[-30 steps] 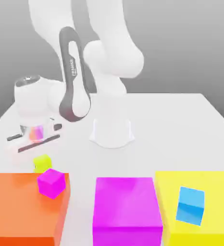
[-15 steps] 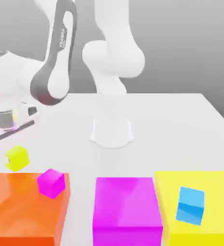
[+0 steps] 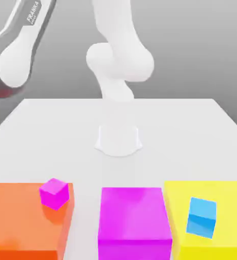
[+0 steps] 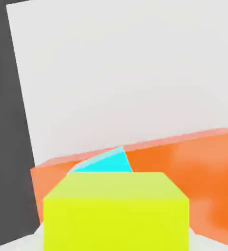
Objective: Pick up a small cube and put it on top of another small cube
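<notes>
The small cube (image 4: 116, 211), lime yellow-green, sits very close in the hand view, gripped by my shut gripper. Behind it lie a cyan face (image 4: 105, 163) and the big orange block (image 4: 184, 181), with white table beyond. In the exterior view my arm (image 3: 19, 45) reaches up and off toward the exterior view's left. A small magenta cube (image 3: 54, 193) rests tilted on the orange block (image 3: 19, 218). A small blue cube (image 3: 202, 217) rests on the big yellow block (image 3: 230, 203).
A big magenta block (image 3: 135, 218) stands between the orange and yellow blocks along the front edge. The robot's white base (image 3: 118, 138) stands mid-table. The white table (image 3: 191, 132) stretches behind the blocks, and a dark floor strip (image 4: 8, 147) borders it in the hand view.
The arm has swung up and toward the exterior view's left. The lime cube rose off the table with the hand and left the exterior view. The other cubes stayed put.
</notes>
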Controlling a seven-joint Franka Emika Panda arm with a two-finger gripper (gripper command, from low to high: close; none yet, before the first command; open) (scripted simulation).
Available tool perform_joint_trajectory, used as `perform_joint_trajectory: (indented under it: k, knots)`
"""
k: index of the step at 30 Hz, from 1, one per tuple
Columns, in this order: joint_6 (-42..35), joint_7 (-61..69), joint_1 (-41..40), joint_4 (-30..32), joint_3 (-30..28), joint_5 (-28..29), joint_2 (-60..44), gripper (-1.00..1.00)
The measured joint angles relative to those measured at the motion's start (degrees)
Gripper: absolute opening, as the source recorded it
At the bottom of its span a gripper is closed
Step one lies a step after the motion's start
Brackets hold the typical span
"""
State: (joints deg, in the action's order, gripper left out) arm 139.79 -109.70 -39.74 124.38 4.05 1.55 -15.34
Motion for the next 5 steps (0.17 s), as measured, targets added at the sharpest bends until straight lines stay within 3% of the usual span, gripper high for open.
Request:
perform_joint_trajectory:
  k: [5]
  knots:
    - [0.0, 0.0, 0.0, 0.0, 0.0, 0.0, 0.0, 1.00]
